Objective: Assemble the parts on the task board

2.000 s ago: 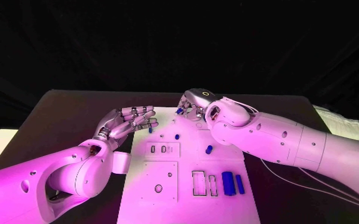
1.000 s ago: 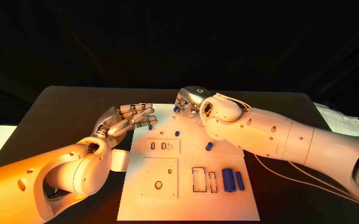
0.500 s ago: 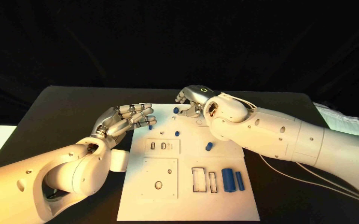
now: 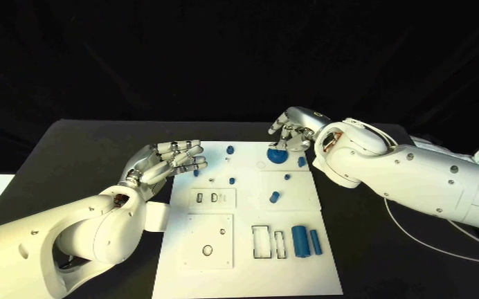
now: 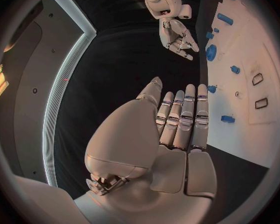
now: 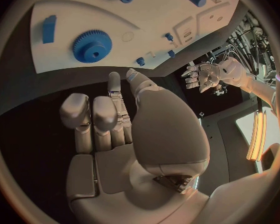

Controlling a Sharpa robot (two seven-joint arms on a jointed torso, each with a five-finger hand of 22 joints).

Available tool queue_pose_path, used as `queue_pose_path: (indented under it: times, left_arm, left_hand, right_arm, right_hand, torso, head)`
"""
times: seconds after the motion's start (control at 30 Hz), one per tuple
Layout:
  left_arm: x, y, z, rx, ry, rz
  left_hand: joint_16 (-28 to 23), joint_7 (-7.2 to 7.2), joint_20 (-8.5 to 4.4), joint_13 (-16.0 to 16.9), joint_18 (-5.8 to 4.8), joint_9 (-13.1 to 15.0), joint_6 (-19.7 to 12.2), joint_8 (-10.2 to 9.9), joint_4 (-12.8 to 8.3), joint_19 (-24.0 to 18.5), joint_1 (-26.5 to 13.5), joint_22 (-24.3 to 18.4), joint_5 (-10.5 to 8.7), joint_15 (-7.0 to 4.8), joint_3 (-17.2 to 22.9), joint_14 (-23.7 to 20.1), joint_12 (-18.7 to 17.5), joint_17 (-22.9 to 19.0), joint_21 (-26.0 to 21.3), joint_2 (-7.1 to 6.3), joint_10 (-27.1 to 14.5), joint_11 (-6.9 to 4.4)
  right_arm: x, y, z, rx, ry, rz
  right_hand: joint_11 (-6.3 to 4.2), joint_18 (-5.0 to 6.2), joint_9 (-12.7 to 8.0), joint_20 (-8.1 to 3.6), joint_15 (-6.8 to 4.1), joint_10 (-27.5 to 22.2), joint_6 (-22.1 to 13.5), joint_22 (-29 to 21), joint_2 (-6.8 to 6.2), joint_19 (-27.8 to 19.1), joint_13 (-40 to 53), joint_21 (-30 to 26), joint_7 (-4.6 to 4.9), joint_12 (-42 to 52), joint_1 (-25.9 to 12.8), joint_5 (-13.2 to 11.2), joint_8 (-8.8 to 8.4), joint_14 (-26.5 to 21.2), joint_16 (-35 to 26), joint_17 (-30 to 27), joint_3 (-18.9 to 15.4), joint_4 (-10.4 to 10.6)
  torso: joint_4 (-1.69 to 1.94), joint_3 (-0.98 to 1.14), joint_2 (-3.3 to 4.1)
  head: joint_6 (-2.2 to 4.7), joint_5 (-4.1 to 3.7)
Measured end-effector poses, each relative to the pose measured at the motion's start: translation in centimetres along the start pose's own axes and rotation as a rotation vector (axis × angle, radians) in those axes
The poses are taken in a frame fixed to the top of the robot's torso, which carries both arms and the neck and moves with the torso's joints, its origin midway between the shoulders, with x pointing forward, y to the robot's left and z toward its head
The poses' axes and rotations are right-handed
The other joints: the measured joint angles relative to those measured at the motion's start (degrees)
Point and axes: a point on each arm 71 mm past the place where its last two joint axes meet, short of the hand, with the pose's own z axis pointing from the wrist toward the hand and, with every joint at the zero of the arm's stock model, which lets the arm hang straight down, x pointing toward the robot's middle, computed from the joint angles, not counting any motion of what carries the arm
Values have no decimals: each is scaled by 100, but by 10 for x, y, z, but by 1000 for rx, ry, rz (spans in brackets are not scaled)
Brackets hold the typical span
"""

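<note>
Though small, the parts look like rigid, light plastic, likely slick; pinch each across its sides. On the black surface, one flat white plastic task board. Both hands hold nothing: left hand fingers straight, side by side; right hand fingers loosely curled just above one blue toothed gear at the board's far end. Two blue bars lie on the board's near right.

The left arm comes in from the near left, its forearm rising toward the far right. The left hand is raised with fingers nearly straight and close together, thumb alongside, holding nothing. The right arm reaches in from the right, bent at the wrist. The right hand hangs palm down at the far right, its fingers partly curled and apart, nothing in its grasp
</note>
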Motion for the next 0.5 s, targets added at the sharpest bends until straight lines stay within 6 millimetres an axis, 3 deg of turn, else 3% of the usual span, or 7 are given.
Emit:
queue_pose_path:
  times: [0.1, 0.17, 0.23, 0.4, 0.5]
  left_arm:
    - [0, 0, 0, 0, 0, 0]
    - [0, 0, 0, 0, 0, -1]
    - [0, 0, 0, 0, 1, -1]
    - [2, 0, 0, 0, 5, -3]
    - [2, 0, 0, 0, 5, -3]
  left_hand:
    - [0, 0, 0, 0, 0, 0, 0, 0, 0, 0, 0, 0, 0, 0, 0, 0, 0, 0, 0, 0, 0, 0]
    - [0, 0, 0, 0, -1, 0, 0, 0, 0, 0, 0, 0, 0, 0, 0, 0, 0, 0, 0, 0, 0, 0]
    - [0, 0, 0, 0, 0, 0, 0, 0, -10, 0, 0, 0, 0, 12, 10, 11, 0, 1, 0, 0, 0, 0]
    - [0, 0, 0, 0, 0, 0, 0, 0, -16, 0, 0, 0, 0, 21, 16, 21, 0, 5, 0, 0, 0, 0]
    - [0, 0, 0, 0, 0, 0, 0, 0, -16, 0, 1, 0, 0, 21, 16, 21, 0, 5, 0, 0, 0, 0]
  right_arm:
    - [-1, -12, -4, 38, 15, 21]
    - [0, -17, -5, 57, 25, 29]
    - [1, -21, -5, 72, 32, 31]
    - [5, -29, -4, 106, 58, 26]
    - [9, -30, -4, 117, 73, 21]
  right_hand:
    - [-47, -67, 0, -31, 0, 27, -47, 473, -28, 203, 854, 308, -47, 785, 4, 207, 0, 0, 679, 758, -446, 77]
    - [-16, -67, 0, -26, 0, -138, -61, 681, -9, 260, 1773, 440, -56, 1631, 23, 275, 0, 0, 973, 1092, -703, 143]
    - [11, -155, 0, -1, 0, -342, -89, 904, 64, 335, 2842, 579, -46, 2594, 96, 292, 0, 0, 1233, 1386, -992, 249]
    - [19, -155, 0, 39, 0, -373, -89, 1241, 186, 450, 4344, 771, -46, 3948, 218, 292, 0, 0, 1603, 1861, -1280, 450]
    - [42, -155, 0, 63, 13, -350, -107, 1344, 176, 499, 4757, 821, -28, 4316, 254, 292, 0, -14, 1715, 1922, -1345, 515]
  torso:
    - [-13, 7, -3]
    - [-20, 14, -3]
    - [-20, 14, -3]
    - [-16, 14, -1]
    - [-13, 14, 1]
  head:
    - [5, 0]
    - [12, -14]
    - [25, -36]
    - [35, -57]
    - [25, -57]
